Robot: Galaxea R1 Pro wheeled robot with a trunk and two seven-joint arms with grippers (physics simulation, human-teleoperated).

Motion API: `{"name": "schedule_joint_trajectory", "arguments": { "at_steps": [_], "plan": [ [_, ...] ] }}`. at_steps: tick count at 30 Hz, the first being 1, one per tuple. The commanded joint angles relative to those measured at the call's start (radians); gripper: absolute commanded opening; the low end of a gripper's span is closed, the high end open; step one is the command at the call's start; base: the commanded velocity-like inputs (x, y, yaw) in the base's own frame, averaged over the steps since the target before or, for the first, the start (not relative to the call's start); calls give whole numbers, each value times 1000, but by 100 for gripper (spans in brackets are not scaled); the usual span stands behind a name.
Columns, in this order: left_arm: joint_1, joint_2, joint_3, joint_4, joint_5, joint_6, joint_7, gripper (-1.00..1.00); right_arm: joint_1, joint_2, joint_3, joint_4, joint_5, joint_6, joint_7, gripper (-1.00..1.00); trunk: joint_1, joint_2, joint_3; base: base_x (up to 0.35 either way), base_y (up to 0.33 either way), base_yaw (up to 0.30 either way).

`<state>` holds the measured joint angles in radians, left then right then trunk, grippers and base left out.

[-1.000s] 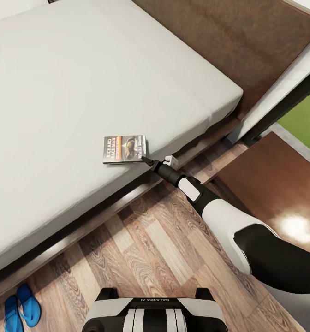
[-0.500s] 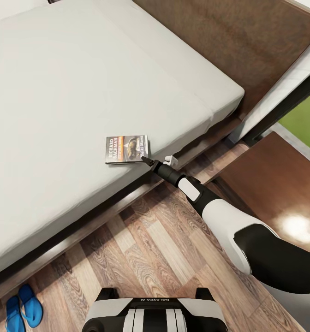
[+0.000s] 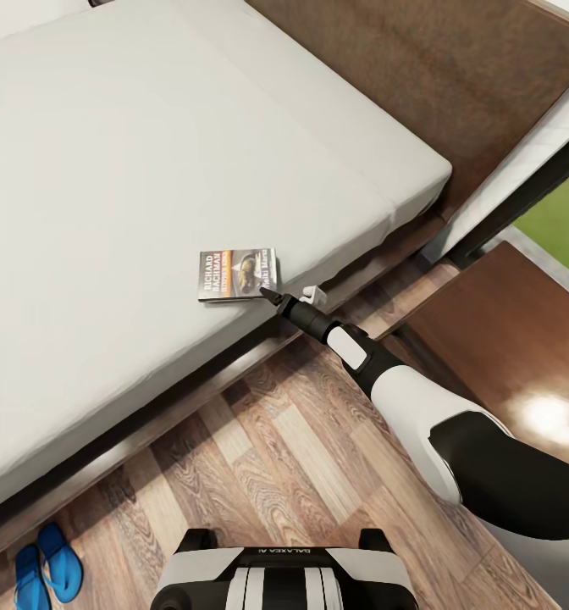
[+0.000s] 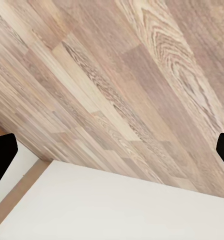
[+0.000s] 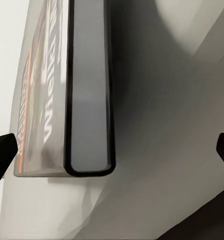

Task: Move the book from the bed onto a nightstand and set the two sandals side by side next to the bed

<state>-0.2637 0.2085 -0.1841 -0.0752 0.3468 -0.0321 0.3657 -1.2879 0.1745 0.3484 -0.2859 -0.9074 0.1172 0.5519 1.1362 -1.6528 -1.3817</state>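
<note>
Book (image 3: 238,274) lies at your wide-open right gripper's (image 3: 268,294) eleven o'clock; ease forward, straddle its edge, then close.

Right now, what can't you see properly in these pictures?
- The book: small lettering under "RICHARD" too tiny in the head view; cover seen edge-on and blurred in the right wrist view.
- The sandals: one cut off by the head view's bottom edge.
- The right gripper: too small to tell whether it touches the book.
</note>
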Motion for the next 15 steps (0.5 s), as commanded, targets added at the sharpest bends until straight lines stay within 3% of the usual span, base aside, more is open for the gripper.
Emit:
{"name": "schedule_joint_trajectory", "arguments": {
  "at_steps": [1,15],
  "plan": [
    [0,0,-9,0,11,-3,2,100,-1,0,1,1,-8,6,2,100,0,0,0,0,27,0],
    [0,0,-9,0,11,-3,2,100,-1,0,1,1,-8,6,2,100,0,0,0,0,7,0]
  ]
}}
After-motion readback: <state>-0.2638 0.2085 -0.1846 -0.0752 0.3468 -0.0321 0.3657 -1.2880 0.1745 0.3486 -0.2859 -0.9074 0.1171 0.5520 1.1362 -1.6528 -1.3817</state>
